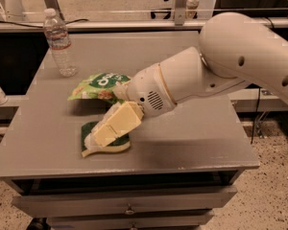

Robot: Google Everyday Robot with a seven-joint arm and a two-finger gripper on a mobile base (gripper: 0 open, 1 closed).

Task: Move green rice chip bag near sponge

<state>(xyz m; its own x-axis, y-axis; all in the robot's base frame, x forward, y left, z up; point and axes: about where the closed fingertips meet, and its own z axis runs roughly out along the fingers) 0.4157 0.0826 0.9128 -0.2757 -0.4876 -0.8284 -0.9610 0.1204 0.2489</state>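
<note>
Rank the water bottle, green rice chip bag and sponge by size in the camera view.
Largest: water bottle and green rice chip bag look alike, bag partly hidden.
Smallest: sponge, under the end effector.

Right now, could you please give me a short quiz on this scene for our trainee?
1. True or false: the water bottle stands upright on the table.
2. The tool is over: A the sponge, B the water bottle, C bare table.
3. Which lies nearer the water bottle, the green rice chip bag or the sponge?
Key: 1 true; 2 A; 3 the green rice chip bag.
</note>
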